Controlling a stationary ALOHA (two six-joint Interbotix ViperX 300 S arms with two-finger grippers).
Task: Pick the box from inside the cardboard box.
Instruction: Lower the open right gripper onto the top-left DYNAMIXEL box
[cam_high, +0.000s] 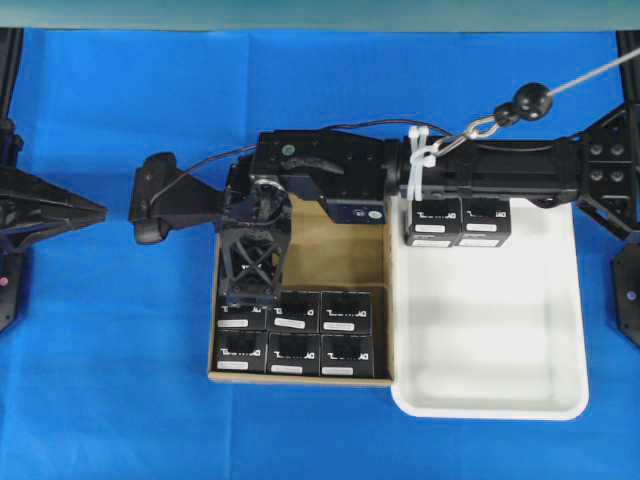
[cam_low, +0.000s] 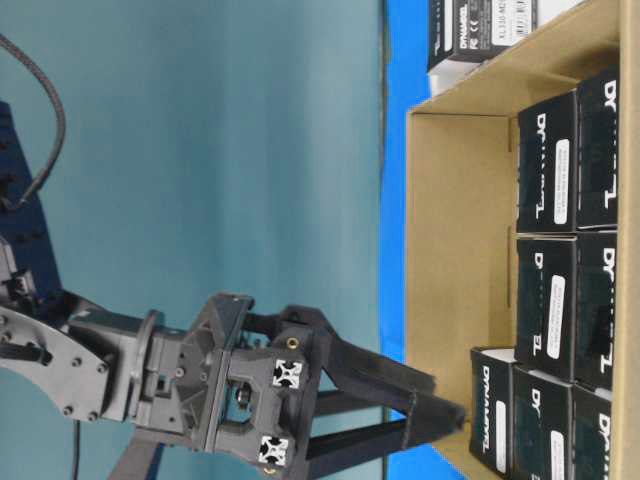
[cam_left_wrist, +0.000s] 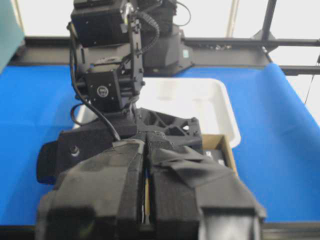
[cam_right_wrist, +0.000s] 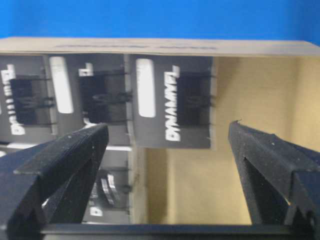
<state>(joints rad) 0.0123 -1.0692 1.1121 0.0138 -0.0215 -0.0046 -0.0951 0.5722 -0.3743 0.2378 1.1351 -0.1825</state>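
Seven black boxes (cam_high: 293, 335) sit in the cardboard box (cam_high: 340, 250). Our right claw (cam_right_wrist: 165, 165) hangs released above them; we should straddle one box (cam_right_wrist: 172, 107) squarely before clenching.

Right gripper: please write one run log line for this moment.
right gripper: open, empty, over cardboard box | black boxes: in carton | left gripper: shut

Top half of the cardboard box (cam_high: 340, 255) is bare floor except for one black box at the left, so there's room to drop in there. The right gripper (cam_high: 250, 285) hangs over its left side, jaws spread wide with nothing between them. Six black boxes (cam_high: 295, 332) fill the lower half, packed touching, no gaps for fingers. White tray (cam_high: 490, 320) butts against the carton's right wall, mostly open.
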